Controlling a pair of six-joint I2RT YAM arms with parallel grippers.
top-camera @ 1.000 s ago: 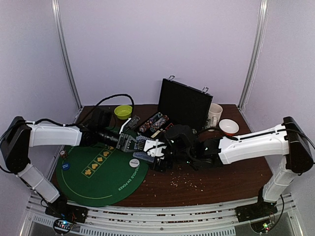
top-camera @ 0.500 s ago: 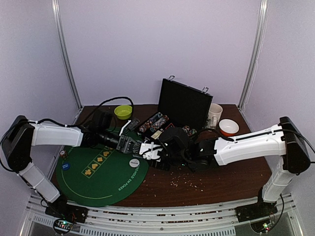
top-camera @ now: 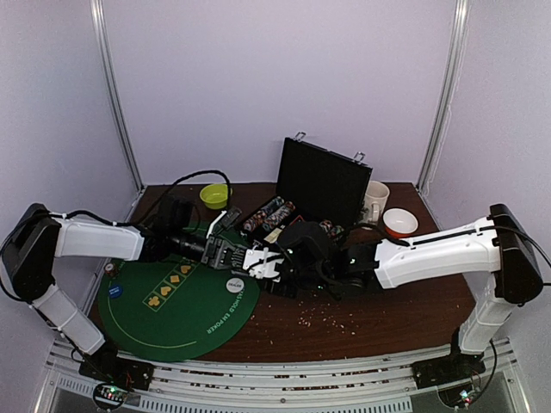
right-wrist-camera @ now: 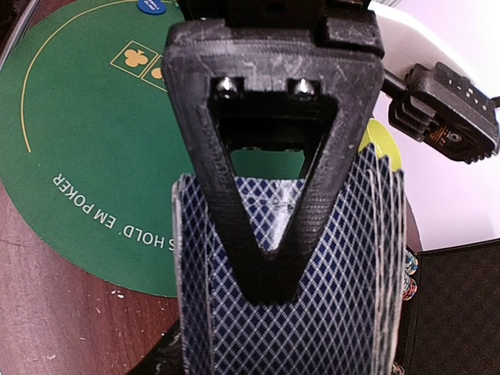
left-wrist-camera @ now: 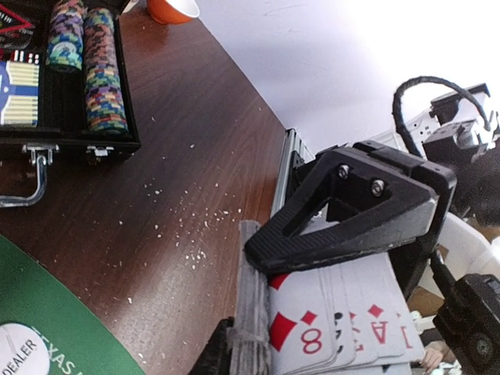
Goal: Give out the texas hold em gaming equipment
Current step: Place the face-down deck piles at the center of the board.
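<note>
Left wrist: lower ends of cards (left-wrist-camera: pixel 344 324) cut off by the bottom edge, upper ends covered by left finger (left-wrist-camera: pixel 391 219), most indices masked. Dealer disc (left-wrist-camera: pixel 14 351) clipped at the corner; case (left-wrist-camera: pixel 70 137) and orange bowl (left-wrist-camera: pixel 172 9) clipped at the top. Right wrist: card backs cut off below, mid-fan masked by right finger (right-wrist-camera: pixel 269 273); lime bowl (right-wrist-camera: pixel 381 144) nearly all hidden behind the fan; blue chip (right-wrist-camera: pixel 156 6) clipped at the top; mat (right-wrist-camera: pixel 78 141) lettering partly covered. Top view: card faces too small to read; right gripper (top-camera: pixel 269 261) closure undecidable among overlapping black parts.
</note>
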